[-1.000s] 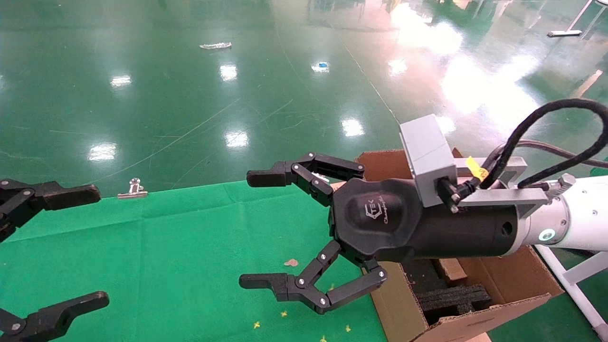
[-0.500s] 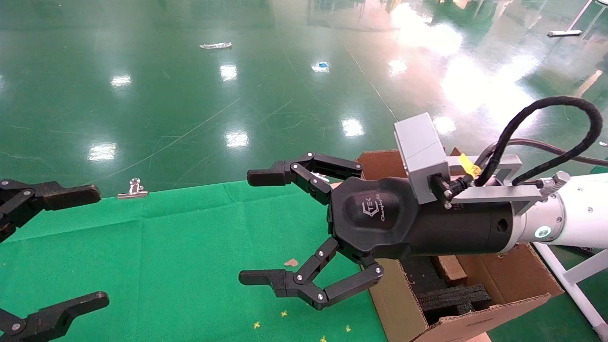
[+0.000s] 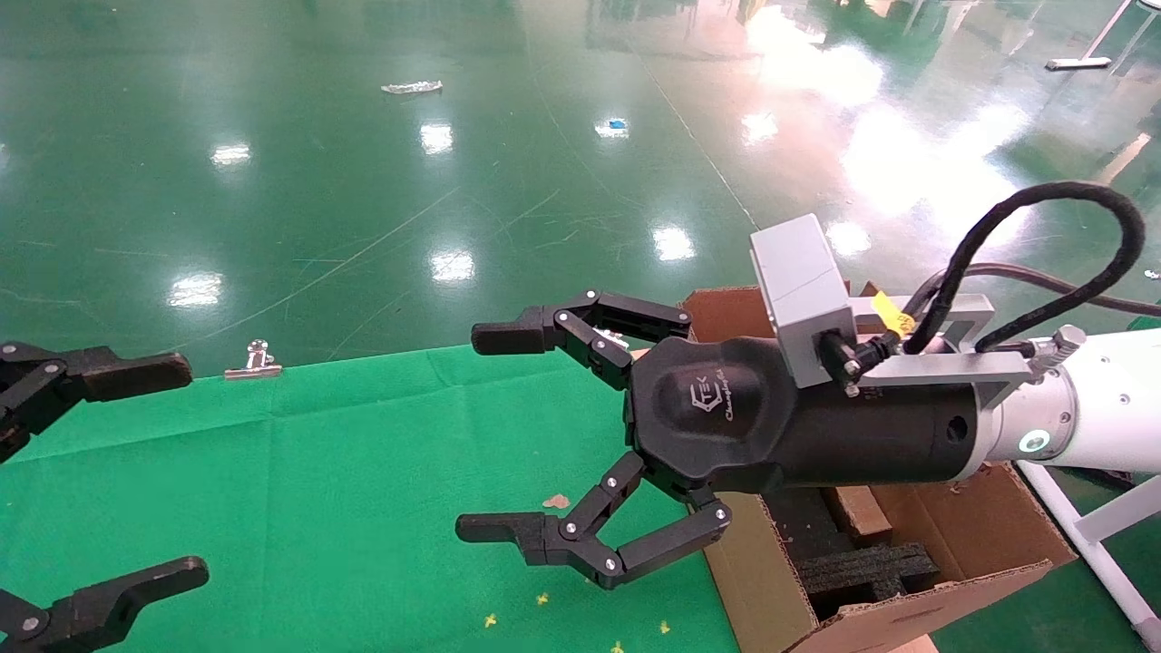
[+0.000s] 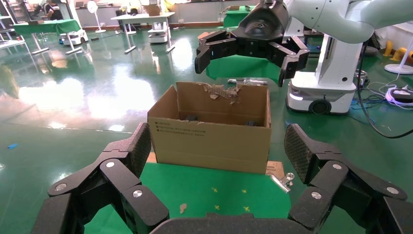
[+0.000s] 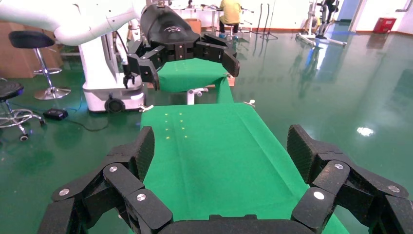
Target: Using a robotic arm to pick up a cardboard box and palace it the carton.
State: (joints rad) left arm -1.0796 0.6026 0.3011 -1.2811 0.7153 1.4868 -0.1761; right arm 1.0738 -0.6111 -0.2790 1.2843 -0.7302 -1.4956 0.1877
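I read a white logo with "TEK" on my right tool (image 3: 508,433) housing; the script beneath and the carton's (image 4: 209,141) print stay illegible.

- Robotic arm (image 3: 1102,413): white segment, silver wrist, grey camera block, black looping cable, small yellow tag beside the block.
- Right gripper (image 3: 508,433): black throughout, silver pivot pins, pale logo on the palm housing.
- Left gripper (image 3: 136,472): black, with silver pins.
- Carton (image 3: 916,603): brown corrugated board, black foam inside; black printed text on one wall in the left wrist view.
- Table cloth (image 3: 299,490): bright green, scattered yellow specks, one tan scrap.
- Floor (image 3: 363,181): glossy dark green, white light reflections.
- Clip (image 3: 254,361): silver.
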